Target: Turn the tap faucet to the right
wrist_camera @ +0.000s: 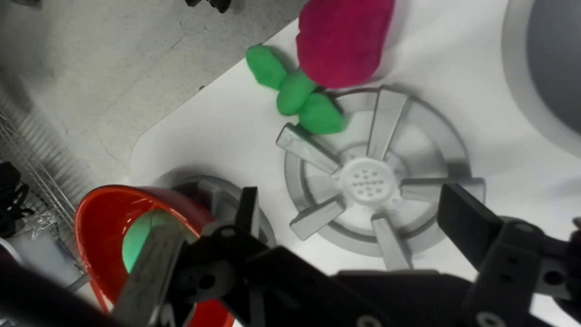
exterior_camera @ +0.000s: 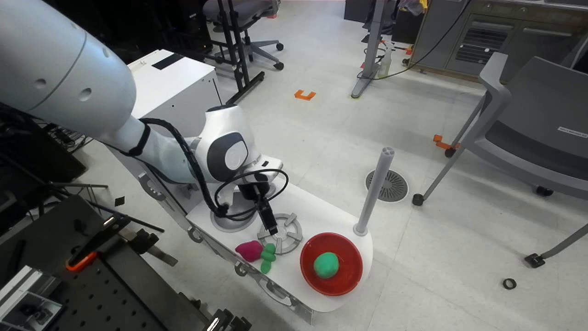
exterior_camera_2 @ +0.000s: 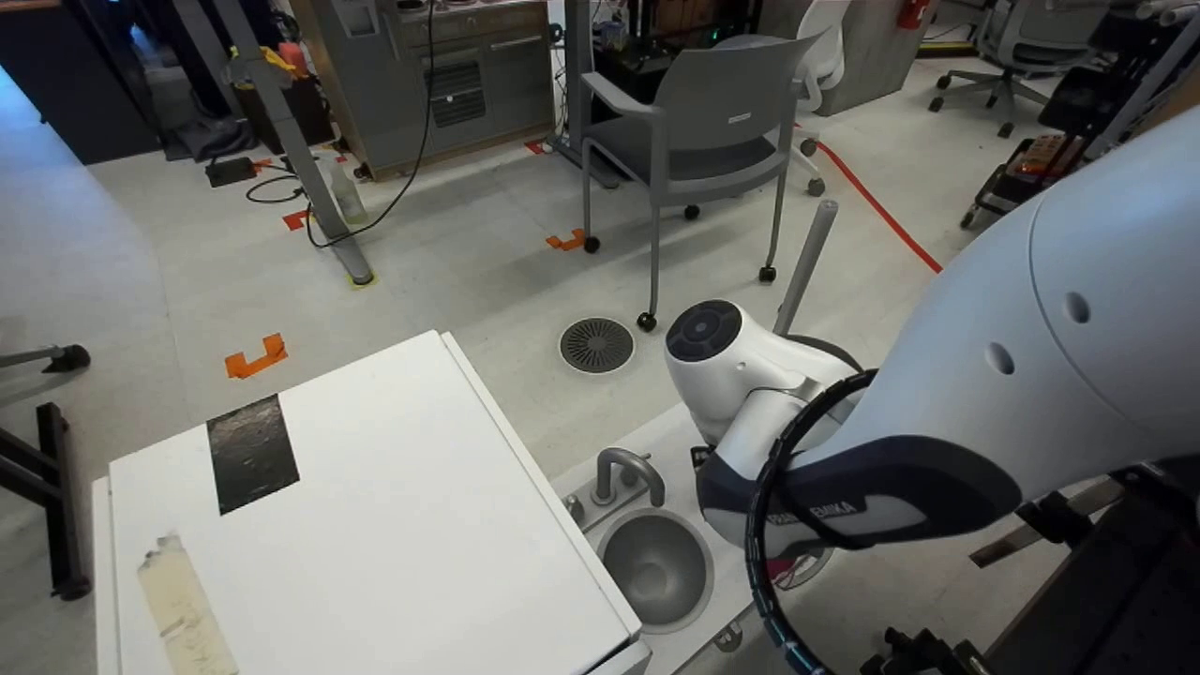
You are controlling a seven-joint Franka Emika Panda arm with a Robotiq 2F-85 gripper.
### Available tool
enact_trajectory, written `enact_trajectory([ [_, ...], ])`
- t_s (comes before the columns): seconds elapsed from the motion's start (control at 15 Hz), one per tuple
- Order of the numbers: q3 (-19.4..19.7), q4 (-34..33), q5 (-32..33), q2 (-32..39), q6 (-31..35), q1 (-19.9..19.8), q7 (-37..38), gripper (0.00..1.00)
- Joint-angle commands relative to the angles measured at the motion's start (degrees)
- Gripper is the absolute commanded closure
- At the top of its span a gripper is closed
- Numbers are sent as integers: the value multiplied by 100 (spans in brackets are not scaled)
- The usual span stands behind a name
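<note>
the tool (wrist_camera: 352, 209) is right over the grey burner (wrist_camera: 368, 181) here, its two fingers spread wide, gripping nothing; the wrist view shows only burner and white desk (wrist_camera: 204, 141) between the tips; whether either tip touches the burner, i cannot tell; across to the tap faucet (exterior_camera_2: 637, 461), seen in an exterior view at the edge of the round sink (exterior_camera_2: 656, 581), curved spout hanging over the rim; the tool is apart from it, out of sight behind the arm (exterior_camera_2: 1078, 309) in that view; tight quarters there, with the white cabinet (exterior_camera_2: 394, 534) close on one side of the sink; out on the desk, the roomiest stretch is a bare white strip between the burner and the long edge, running up to the tall grey post (exterior_camera: 374, 193); the opposite edge is busier, a magenta vegetable (exterior_camera: 249, 251) lying near it, one of its green leaves (exterior_camera: 268, 257) overlapping the burner's rim in the wrist view; down at the rounded end the red bowl (exterior_camera: 349, 271) takes up much of the width, a green ball (exterior_camera: 326, 265) inside; past the edges, pale floor (exterior_camera: 308, 138)
</note>
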State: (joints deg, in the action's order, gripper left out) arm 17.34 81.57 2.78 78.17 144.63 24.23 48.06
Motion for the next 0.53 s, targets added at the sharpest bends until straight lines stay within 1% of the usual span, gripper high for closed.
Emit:
enact_trajectory([
  [0.0,-8,-331,41,-17,-357,-260,168,0],
  [0.13,-272,-314,-41,-263,-785,-516,-78,0],
  [0.2,-532,-215,-96,-505,-1187,-705,-387,0],
  [0.27,-649,-98,-92,-681,-1370,-781,-551,0],
  [0.33,-377,-330,89,-234,-922,-600,-135,0],
  [0.47,-561,-302,64,-460,-1237,-728,-319,0],
])
